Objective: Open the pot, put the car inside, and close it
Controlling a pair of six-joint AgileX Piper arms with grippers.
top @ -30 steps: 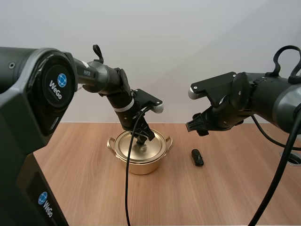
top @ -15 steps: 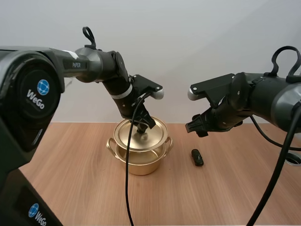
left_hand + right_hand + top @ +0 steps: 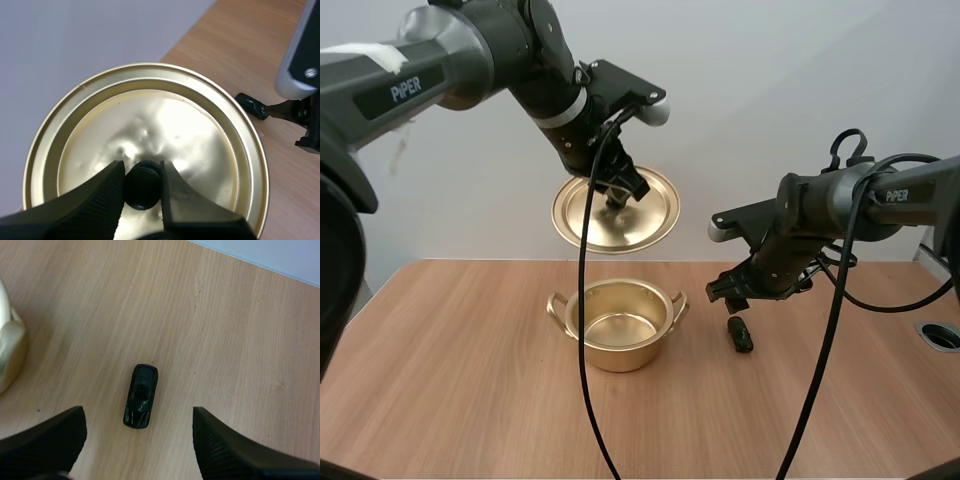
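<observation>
Lid [image 3: 616, 208] is up off the pot [image 3: 617, 325] since the last frame: it was barely clear of the rim, now it hangs well above, tilted. Right arm has dropped toward the car [image 3: 739, 334].

Left claw [image 3: 141, 172] is pinching the black knob [image 3: 143, 187] at the lid's centre, with no sign of slip. Pot is open and empty, mid-surface [image 3: 470, 400], nearer the far edge.

Right claw [image 3: 723, 289] is spread wide, hovering just above the car, not touching. From the right wrist the car sits between the two fingers [image 3: 45, 440], long axis across the closing line, so they'd meet its flanks.

Car is flat on the surface, just right of the pot, between it and the right edge.

Handling, my read: small, rigid, light. Glossy shell, so probably slippery, and low enough that the tips must go almost to the wood. Grip the flanks mid-body, not the tapered nose or tail. Moderate squeeze, or it could squirt out.
</observation>
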